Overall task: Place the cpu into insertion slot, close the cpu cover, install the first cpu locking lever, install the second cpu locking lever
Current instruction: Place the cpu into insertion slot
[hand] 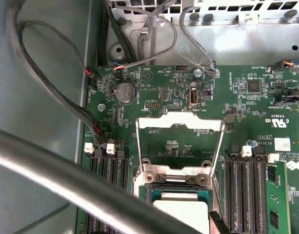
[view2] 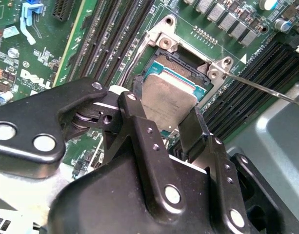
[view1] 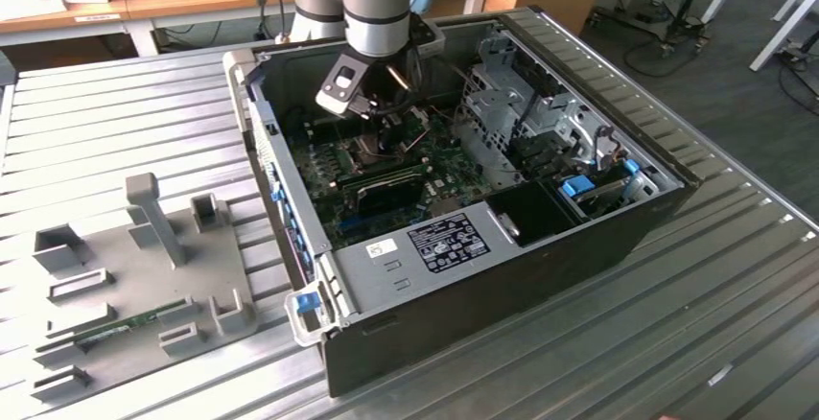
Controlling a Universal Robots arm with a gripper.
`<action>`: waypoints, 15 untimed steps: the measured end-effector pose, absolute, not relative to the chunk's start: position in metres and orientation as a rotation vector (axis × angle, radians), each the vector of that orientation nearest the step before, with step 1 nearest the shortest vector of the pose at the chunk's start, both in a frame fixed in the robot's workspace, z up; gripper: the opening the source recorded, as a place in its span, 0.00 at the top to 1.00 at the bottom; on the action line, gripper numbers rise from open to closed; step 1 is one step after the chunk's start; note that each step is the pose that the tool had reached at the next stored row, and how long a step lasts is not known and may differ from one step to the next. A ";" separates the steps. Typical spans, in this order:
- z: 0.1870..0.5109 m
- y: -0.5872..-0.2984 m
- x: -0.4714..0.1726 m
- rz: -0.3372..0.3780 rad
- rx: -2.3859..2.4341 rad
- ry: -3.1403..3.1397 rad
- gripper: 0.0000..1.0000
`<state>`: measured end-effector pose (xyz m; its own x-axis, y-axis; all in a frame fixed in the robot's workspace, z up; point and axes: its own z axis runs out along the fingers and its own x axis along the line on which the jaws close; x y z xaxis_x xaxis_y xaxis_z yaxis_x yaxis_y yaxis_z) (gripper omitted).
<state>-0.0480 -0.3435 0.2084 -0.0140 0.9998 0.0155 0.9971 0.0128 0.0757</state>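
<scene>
My gripper point(view1: 375, 135) hangs inside the open computer case, right over the insertion slot point(view2: 182, 62). In the second wrist view the black fingers point(view2: 139, 126) stand on either side of the cpu point(view2: 166, 97), shut on it. Its grey metal top is tilted, with its far edge at the slot. The cpu point(hand: 181, 210) and the slot point(hand: 174, 191) also show in the first wrist view. The cpu cover point(hand: 181, 118) lies flipped open on the board beyond the slot. A thin wire locking lever point(hand: 137, 146) runs along each side of it, and one lever point(view2: 266, 88) sticks out free.
Memory slots point(view2: 115, 34) flank the socket on both sides. Cables point(hand: 51, 92) run along the case wall, and a thick grey hose point(hand: 66, 170) crosses close to the first wrist camera. A drive cage point(view1: 525, 113) fills the case's right. A grey fixture plate point(view1: 128, 276) lies on the exterior view's left.
</scene>
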 end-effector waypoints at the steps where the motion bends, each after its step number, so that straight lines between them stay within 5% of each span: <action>1: 0.208 -0.344 -0.048 0.101 2.176 2.205 0.46; 15: 0.204 -0.343 -0.049 0.124 2.205 2.195 0.46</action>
